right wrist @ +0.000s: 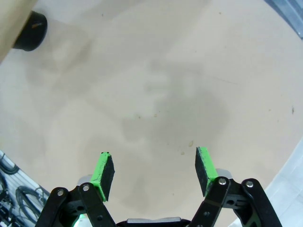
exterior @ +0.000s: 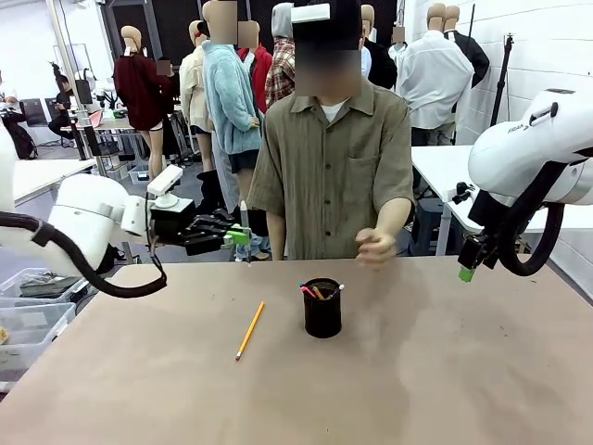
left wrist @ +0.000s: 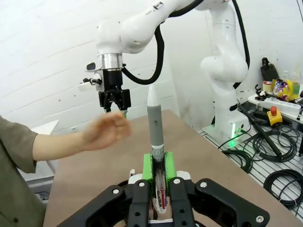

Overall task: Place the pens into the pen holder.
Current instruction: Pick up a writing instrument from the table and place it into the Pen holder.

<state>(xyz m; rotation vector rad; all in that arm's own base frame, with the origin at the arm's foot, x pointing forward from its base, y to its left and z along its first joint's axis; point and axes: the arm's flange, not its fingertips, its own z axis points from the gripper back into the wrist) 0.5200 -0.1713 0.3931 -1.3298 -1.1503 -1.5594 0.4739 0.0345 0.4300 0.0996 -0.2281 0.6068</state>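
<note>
My left gripper (exterior: 238, 235) hangs above the table's far left, shut on a silver-white pen (exterior: 243, 215) that stands upright; in the left wrist view the pen (left wrist: 155, 124) rises from between the green pads (left wrist: 147, 169). The black mesh pen holder (exterior: 322, 309) stands mid-table with a red-pink-ended pen and an orange one inside. A yellow pencil (exterior: 249, 330) lies flat to its left. My right gripper (exterior: 468, 270) hovers at the right, open with nothing in it (right wrist: 154, 170), and the pen holder (right wrist: 30, 31) sits far off in its wrist view.
The person stands at the far edge with a loosely closed hand (exterior: 375, 248) held just behind the holder; that hand (left wrist: 109, 132) also shows in the left wrist view. Plastic bins (exterior: 28, 311) sit off the table's left side.
</note>
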